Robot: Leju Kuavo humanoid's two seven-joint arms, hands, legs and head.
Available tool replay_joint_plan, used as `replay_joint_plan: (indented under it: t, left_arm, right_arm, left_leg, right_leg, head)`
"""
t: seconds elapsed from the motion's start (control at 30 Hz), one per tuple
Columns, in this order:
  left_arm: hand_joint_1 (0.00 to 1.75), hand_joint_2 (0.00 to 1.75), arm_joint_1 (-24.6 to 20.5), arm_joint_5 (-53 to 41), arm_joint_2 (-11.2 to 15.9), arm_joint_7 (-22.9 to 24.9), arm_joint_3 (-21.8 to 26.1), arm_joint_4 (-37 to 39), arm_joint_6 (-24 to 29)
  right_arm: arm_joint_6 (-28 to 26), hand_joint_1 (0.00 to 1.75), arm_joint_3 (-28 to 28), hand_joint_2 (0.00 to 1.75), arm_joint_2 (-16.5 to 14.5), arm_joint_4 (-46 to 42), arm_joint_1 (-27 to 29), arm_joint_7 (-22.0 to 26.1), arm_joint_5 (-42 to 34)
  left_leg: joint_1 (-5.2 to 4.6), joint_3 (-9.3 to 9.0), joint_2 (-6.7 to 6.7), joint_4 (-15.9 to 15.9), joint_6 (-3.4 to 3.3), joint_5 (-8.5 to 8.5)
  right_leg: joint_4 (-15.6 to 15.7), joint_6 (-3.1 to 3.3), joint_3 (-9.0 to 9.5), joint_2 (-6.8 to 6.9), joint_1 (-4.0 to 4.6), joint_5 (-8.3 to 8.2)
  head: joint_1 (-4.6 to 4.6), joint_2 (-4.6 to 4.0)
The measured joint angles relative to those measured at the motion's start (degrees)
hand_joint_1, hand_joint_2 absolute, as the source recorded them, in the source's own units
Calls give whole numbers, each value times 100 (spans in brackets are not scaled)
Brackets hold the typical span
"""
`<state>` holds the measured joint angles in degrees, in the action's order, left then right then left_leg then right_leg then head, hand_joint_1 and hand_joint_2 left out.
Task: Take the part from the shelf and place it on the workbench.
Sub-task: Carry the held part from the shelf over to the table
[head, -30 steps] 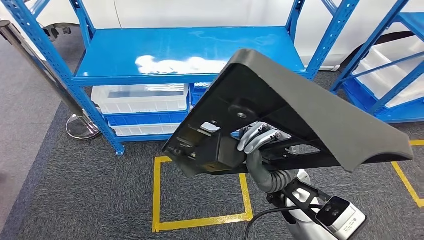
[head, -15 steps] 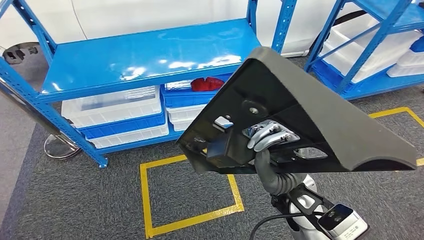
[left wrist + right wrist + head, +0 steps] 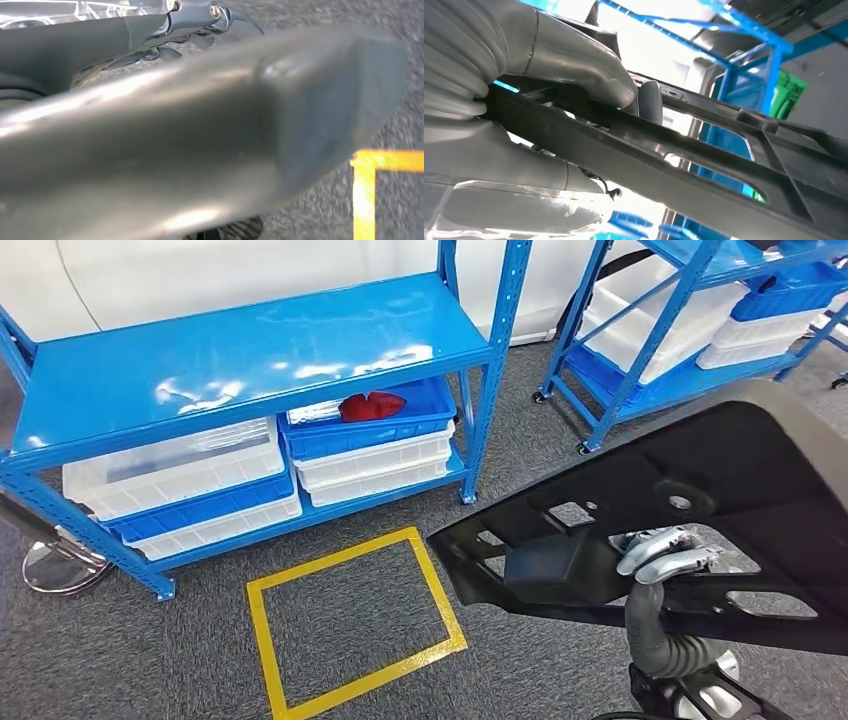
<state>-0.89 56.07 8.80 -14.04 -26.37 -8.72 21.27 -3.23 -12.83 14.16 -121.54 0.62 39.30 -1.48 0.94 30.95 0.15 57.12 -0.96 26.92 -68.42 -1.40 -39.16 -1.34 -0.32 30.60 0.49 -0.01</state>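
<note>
The part (image 3: pixel 745 475) is a large dark grey plastic panel with ribs and cut-outs on its underside, low on the right of the head view. My right hand (image 3: pixel 665 552) grips it from below, with silver fingers hooked over an inner rib. In the right wrist view the thumb (image 3: pixel 579 70) and the fingers clamp a rib of the part (image 3: pixel 704 170). The left wrist view shows my left hand (image 3: pixel 190 22) above grey carpet, behind a big blurred grey shape. Nothing lies on the top board of the blue shelf (image 3: pixel 250 350).
Under the shelf board stand clear and blue bins (image 3: pixel 370 455), one holding a red object (image 3: pixel 370 405). A second blue rack (image 3: pixel 680 370) with bins stands at the right. A yellow taped square (image 3: pixel 350 625) marks the carpet. A round metal stand base (image 3: pixel 55 565) sits far left.
The whole view has swung right, so the shelf slid left and more of the second rack shows. The held part now sits lower, flatter and further right in the picture.
</note>
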Motion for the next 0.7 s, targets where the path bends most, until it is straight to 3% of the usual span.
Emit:
replay_joint_plan:
  t: [0.07,0.1,0.17,0.23,0.3,0.37,0.43,0.5,0.57,0.6,0.63,0.7]
  left_arm:
    - [0,0,15,28,-4,-34,7,0,-124]
    - [0,0,16,51,-10,-44,12,0,-166]
    - [0,0,6,87,-32,-51,29,0,-227]
    - [0,0,-1,100,-57,-76,50,0,-275]
    - [0,0,-16,97,-81,-108,59,0,-290]
    - [0,0,-40,116,-98,-116,61,0,-273]
    - [0,0,-41,156,-102,-130,68,0,-240]
    - [0,0,-20,187,-99,-141,74,0,-214]
    - [0,0,5,199,-95,-142,75,0,-232]
    - [0,0,14,200,-90,-153,75,0,-257]
    - [0,0,18,200,-78,-171,74,0,-287]
    - [0,0,18,199,-23,-223,73,1,-344]
  right_arm:
    - [111,175,163,175,1,-77,201,0,26]
    - [169,175,236,175,1,-109,288,0,32]
    - [277,175,366,175,2,-163,394,0,25]
    - [362,175,492,175,3,-214,445,0,8]
    - [420,175,614,175,3,-285,542,0,17]
    - [466,175,708,175,1,-387,692,0,45]
    - [534,175,770,175,-24,-494,798,0,53]
    - [615,175,806,175,-75,-568,854,0,47]
    - [662,175,817,175,-144,-599,904,0,46]
    - [676,175,817,175,-184,-616,924,0,43]
    - [686,175,816,175,-220,-639,940,0,41]
    - [703,175,794,175,-284,-708,955,0,44]
  left_leg:
    - [-9,15,144,3,-3,1]
    - [-11,18,216,5,0,3]
    - [-17,8,353,6,14,11]
    - [-44,-10,465,7,59,24]
    - [-58,-27,557,0,125,28]
    - [-48,-47,600,-5,194,41]
    - [-32,32,398,228,250,228]
    - [-17,321,120,906,280,618]
    - [-17,609,37,1561,294,856]
    - [-17,638,26,1633,296,818]
    - [-16,558,15,1464,291,667]
    - [-13,214,-150,711,260,268]
  right_leg:
    - [-538,-35,-225,68,-27,192]
    - [-506,-39,-185,91,-35,134]
    - [168,-15,217,206,-37,-191]
    - [874,52,607,397,3,-399]
    - [1081,122,688,439,46,-418]
    - [1121,183,679,332,38,-455]
    - [1180,250,694,227,7,-507]
    - [1199,296,692,113,0,-535]
    - [1185,311,681,-21,11,-540]
    - [1172,312,679,-93,15,-540]
    - [1155,309,679,-165,15,-538]
    - [1111,291,672,-298,20,-526]
  head:
    - [1,1]
    - [2,1]
    - [2,0]
    - [-3,0]
    - [-9,0]
    - [-10,0]
    - [-16,0]
    - [-25,0]
    - [-26,1]
    - [-27,0]
    - [-27,-1]
    - [-27,-1]
